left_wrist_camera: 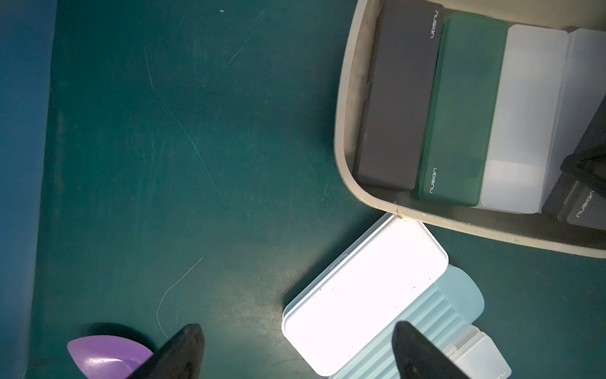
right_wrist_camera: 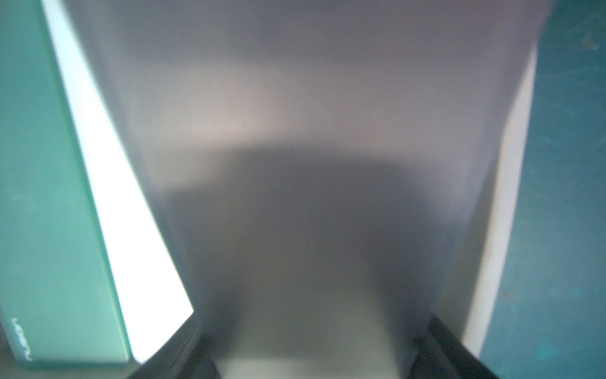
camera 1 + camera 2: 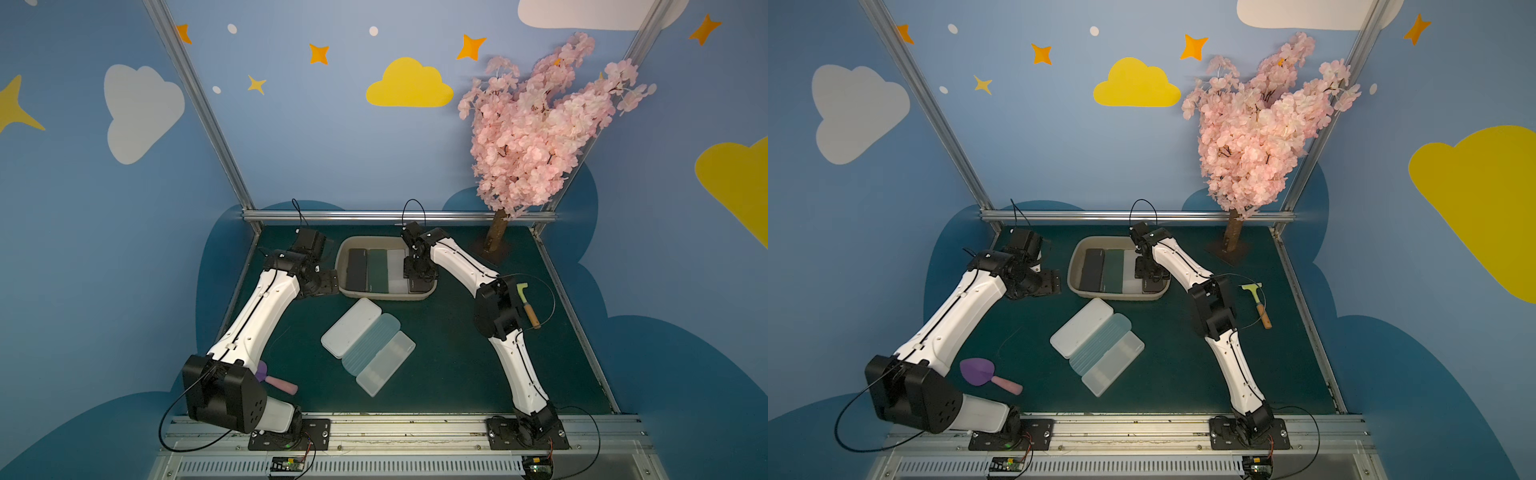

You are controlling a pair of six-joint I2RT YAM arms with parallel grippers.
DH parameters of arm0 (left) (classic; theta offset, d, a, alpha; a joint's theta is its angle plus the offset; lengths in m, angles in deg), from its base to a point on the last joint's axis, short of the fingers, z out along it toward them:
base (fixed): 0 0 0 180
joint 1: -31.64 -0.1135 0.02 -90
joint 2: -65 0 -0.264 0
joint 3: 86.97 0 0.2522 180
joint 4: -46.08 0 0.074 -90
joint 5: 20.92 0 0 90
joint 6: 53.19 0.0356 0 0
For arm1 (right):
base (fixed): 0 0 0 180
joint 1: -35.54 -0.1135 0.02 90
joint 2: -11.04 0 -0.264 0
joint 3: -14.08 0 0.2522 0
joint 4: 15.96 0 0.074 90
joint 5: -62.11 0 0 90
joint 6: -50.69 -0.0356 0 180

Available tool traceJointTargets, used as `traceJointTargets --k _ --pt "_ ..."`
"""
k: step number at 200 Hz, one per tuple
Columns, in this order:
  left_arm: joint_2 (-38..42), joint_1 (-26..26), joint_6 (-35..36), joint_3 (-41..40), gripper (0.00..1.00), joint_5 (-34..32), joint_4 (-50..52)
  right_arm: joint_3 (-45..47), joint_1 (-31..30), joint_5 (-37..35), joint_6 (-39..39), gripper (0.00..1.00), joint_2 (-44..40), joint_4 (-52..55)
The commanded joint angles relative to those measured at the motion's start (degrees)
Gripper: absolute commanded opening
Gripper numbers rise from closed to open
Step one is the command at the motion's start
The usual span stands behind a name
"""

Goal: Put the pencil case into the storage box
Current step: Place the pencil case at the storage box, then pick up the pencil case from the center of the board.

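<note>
The beige storage box (image 3: 343,262) (image 3: 1074,266) (image 1: 341,131) stands at the back middle of the green table. Side by side inside it lie a dark grey case (image 3: 357,270), a green one (image 3: 377,270) and a frosted white one (image 3: 395,268). My right gripper (image 3: 417,272) (image 3: 1148,272) (image 2: 311,344) reaches down into the box's right end, shut on another dark grey pencil case (image 3: 420,286) (image 1: 583,206) (image 2: 311,131). My left gripper (image 3: 322,284) (image 3: 1048,284) (image 1: 300,347) hangs open and holds nothing, left of the box.
Three loose cases lie in a diagonal row in front of the box: white (image 3: 351,328) (image 1: 364,295), ribbed light blue (image 3: 372,345) (image 1: 442,305), clear (image 3: 386,370). A purple scoop (image 3: 978,371) lies front left, a small hammer (image 3: 528,305) right, a pink tree (image 3: 496,237) back right.
</note>
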Motion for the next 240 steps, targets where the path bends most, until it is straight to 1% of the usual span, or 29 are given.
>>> traceJointTargets --k 1,47,61,76,104,121,140,160,192,213,240 --pt "0.13 -0.19 0.41 -0.36 0.93 0.54 -0.45 -1.31 0.48 0.49 -1.16 0.69 1.01 4.1" --pt "-0.27 -0.35 -0.27 -0.25 0.93 0.67 -0.28 -3.55 1.2 1.86 -1.59 0.94 0.45 8.1" --pt "-0.13 -0.35 -0.31 -0.33 0.93 0.62 -0.15 -5.17 1.3 1.48 -2.13 0.97 -0.74 10.03" --pt "-0.05 -0.34 -0.35 -0.67 0.93 1.06 -0.06 -6.44 1.34 1.41 -2.21 0.97 -3.2 11.77" --pt "0.02 0.16 0.28 -2.84 0.91 4.09 -0.62 -4.88 1.31 0.41 -0.2 0.97 -11.58 12.28" --pt "-0.38 1.95 0.71 -4.97 0.91 5.1 -1.15 -1.78 1.63 -1.72 0.4 0.97 -17.11 12.19" --pt "-1.2 4.9 1.48 -7.5 0.91 5.59 -1.64 3.91 2.32 -2.73 1.44 0.97 -22.41 12.12" --pt "-1.88 7.38 1.3 -9.85 0.92 6.24 -2.44 11.3 3.22 -1.09 3.35 0.97 -27.75 10.89" --pt "-2.94 10.33 1.4 -12.09 0.93 8.07 -5.21 25.84 4.81 2.17 3.14 0.97 -36.03 5.33" --pt "-5.09 12.16 3.75 -12.19 0.95 8.61 -6.93 31.61 5.84 3.74 2.43 0.97 -38.59 3.79" --pt "-8.1 13.89 8.41 -11.85 0.97 8.26 -8.84 34.45 6.38 4.35 3.02 0.97 -39.71 3.76"
